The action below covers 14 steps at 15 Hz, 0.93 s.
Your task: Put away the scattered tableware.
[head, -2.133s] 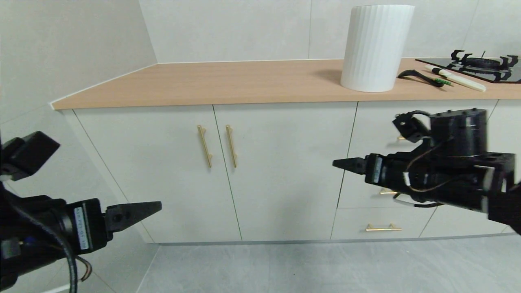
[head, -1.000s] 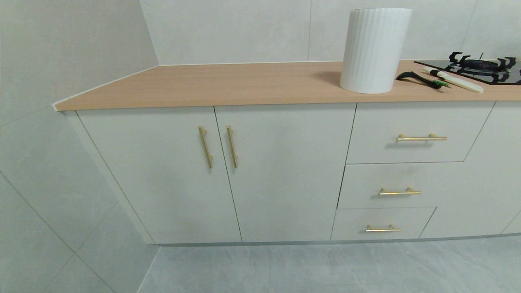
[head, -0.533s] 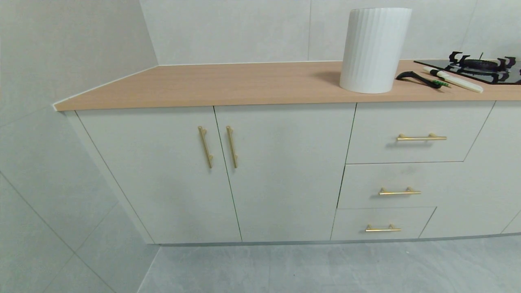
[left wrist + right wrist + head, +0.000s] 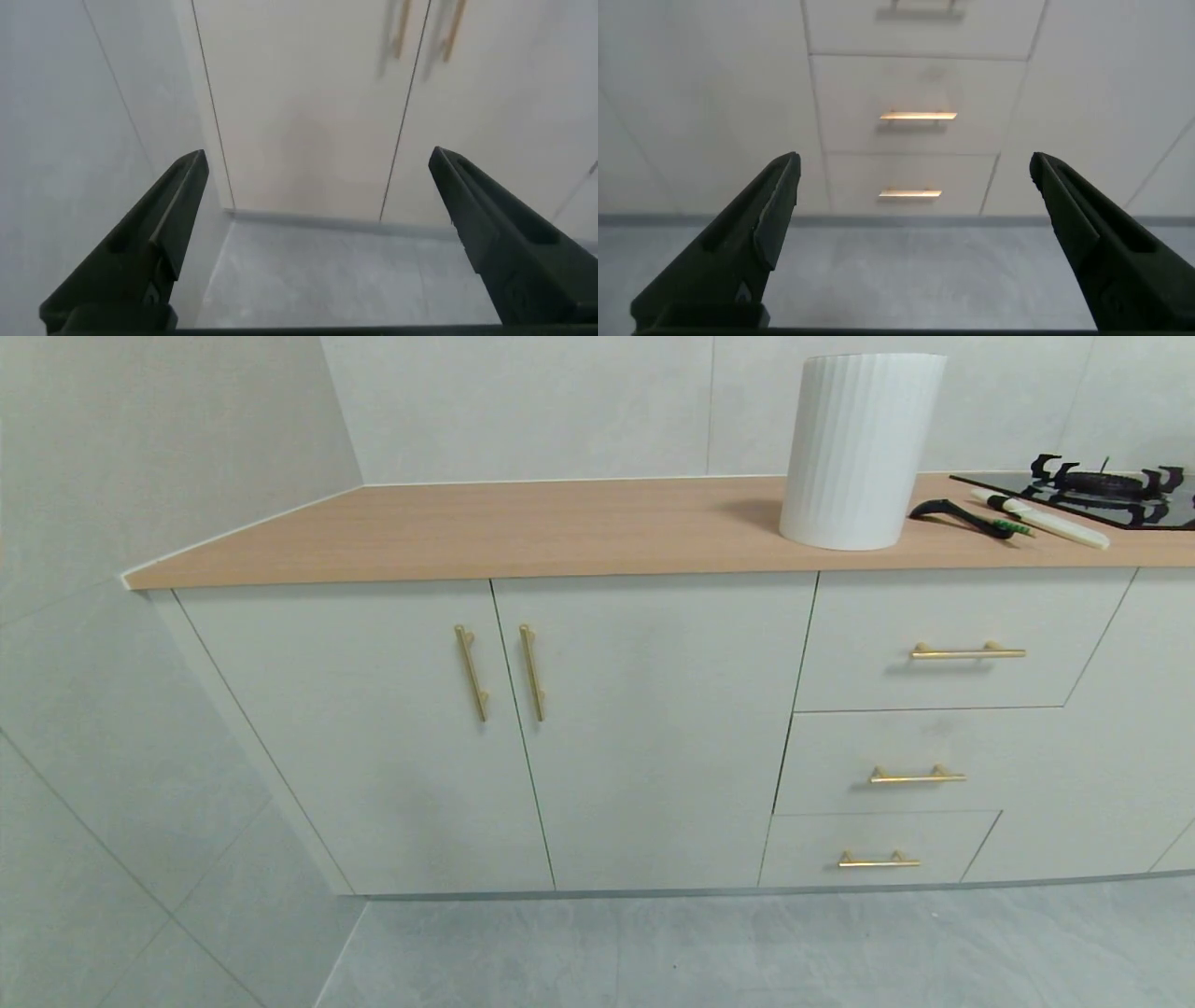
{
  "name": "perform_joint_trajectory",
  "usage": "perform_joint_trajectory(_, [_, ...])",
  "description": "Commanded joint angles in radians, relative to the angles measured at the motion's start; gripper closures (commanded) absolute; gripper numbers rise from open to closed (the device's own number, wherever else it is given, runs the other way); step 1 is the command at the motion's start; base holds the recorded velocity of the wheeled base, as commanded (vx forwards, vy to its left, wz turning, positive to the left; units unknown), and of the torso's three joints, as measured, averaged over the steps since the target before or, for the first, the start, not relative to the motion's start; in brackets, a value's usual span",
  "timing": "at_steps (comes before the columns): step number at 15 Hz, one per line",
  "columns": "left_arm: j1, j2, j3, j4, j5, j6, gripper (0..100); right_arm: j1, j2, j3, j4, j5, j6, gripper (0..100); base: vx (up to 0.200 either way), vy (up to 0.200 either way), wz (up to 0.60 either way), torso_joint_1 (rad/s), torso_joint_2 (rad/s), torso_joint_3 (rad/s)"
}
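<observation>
You cannot tell what the scattered tableware actually is. At about 2 o'clock in the head view, a curved black utensil (image 4: 954, 512) and a long pale utensil (image 4: 1050, 523) lie on the wooden countertop (image 4: 513, 527) with a small green bit between them, all too small to name. The pale one lies by the near edge of the black hob (image 4: 1102, 490), which the frame cuts off at 3 o'clock. At the black utensil's 9 o'clock side stands an upright ribbed white container (image 4: 864, 448). Whether the two touch is unclear, and its inside is hidden from you. Under the counter, closed double doors (image 4: 420, 737) with brass handles sit toward 7 o'clock and three closed drawers (image 4: 934, 691) toward 4 o'clock. Your left gripper (image 4: 318, 159) faces the foot of the doors, fingers spread wide and empty. Your right gripper (image 4: 915, 163) faces the lower drawers, fingers likewise apart and empty.
</observation>
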<state>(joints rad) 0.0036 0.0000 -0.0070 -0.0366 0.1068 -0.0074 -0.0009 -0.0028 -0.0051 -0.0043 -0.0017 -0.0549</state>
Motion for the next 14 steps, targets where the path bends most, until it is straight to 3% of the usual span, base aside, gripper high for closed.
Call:
perform_joint_trajectory(1, [0.001, 0.000, 0.007, 0.006, -0.012, 0.000, 0, 0.001, 0.004, 0.002, 0.013, 0.006, 0.003, 0, 0.000, 0.000, 0.00, 0.000, 0.00, 0.000])
perform_joint_trajectory(3, [-0.001, 0.000, 0.007, 0.040, -0.073, 0.009, 0, 0.001, 0.004, 0.005, 0.003, 0.012, 0.023, 0, 0.000, 0.000, 0.00, 0.000, 0.00, 0.000])
perform_joint_trajectory(7, [-0.001, 0.000, 0.007, 0.038, -0.078, 0.024, 0, 0.002, 0.004, 0.005, 0.003, 0.019, 0.026, 0, 0.000, 0.000, 0.00, 0.000, 0.00, 0.000])
perform_joint_trajectory(14, [-0.001, 0.000, 0.007, 0.040, -0.078, 0.007, 0, 0.002, 0.003, 0.005, 0.001, 0.023, 0.027, 0, 0.000, 0.000, 0.00, 0.000, 0.00, 0.000])
